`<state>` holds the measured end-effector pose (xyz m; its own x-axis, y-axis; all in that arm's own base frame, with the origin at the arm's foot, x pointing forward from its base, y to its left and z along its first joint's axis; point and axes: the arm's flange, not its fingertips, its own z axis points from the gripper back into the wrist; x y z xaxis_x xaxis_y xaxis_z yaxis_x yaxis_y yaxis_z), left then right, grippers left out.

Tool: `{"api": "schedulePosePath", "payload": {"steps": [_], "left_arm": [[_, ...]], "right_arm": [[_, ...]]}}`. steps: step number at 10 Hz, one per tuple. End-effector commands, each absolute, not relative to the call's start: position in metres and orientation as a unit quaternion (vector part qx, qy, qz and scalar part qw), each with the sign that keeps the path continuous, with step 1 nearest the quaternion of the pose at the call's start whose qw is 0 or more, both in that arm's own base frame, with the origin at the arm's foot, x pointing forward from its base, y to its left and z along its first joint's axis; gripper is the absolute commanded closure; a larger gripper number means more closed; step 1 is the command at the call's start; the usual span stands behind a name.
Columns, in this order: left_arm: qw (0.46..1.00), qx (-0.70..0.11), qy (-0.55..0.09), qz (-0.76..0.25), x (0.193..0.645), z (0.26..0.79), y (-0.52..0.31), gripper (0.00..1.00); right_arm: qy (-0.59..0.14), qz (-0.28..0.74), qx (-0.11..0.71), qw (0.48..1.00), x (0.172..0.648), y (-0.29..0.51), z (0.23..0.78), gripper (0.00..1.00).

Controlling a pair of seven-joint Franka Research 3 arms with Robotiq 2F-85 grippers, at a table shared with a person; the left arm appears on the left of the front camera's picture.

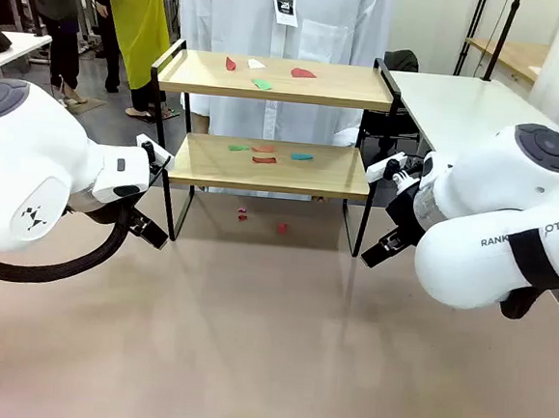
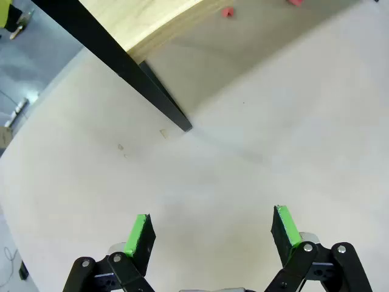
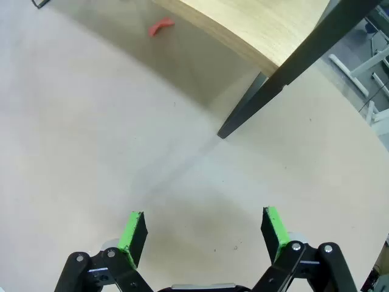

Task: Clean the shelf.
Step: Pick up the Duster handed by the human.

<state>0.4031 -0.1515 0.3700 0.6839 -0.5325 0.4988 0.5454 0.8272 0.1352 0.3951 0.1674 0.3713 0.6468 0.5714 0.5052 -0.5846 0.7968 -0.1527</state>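
Scraps in several colours (image 1: 262,84) are lying on both boards of the shelf (image 1: 215,165), and a few red bits (image 1: 282,229) are lying on the worktop (image 1: 269,344) beneath the shelf. A person in white (image 1: 303,27) is standing just behind it. The left tool (image 2: 209,228) is hovering low near the shelf's left front leg (image 2: 121,68), and the right tool (image 3: 203,228) is hovering near its right front leg (image 3: 273,88). Both are standing spread wide and gripping nothing. The clearing seems to be at its opening step, with nothing yet picked off. The next move is probably calling for one tool to rise to board height, reach in between the end rails, and pinch a thin flat scrap without scraping the wood.
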Motion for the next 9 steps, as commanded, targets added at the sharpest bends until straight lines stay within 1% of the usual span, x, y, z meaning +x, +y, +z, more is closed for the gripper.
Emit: {"api": "schedulePosePath", "payload": {"steps": [1,9], "left_arm": [[0.917,-0.012,-0.268,-0.294,0.403,0.3702,-0.1515,0.0],[0.917,-0.012,-0.268,-0.294,0.403,0.37,-0.1517,0.0]], "right_arm": [[-0.274,0.319,0.012,0.907,0.3951,0.1674,0.3713,0.0],[-0.274,0.319,0.012,0.907,0.3951,0.1675,0.3713,0.0]]}}
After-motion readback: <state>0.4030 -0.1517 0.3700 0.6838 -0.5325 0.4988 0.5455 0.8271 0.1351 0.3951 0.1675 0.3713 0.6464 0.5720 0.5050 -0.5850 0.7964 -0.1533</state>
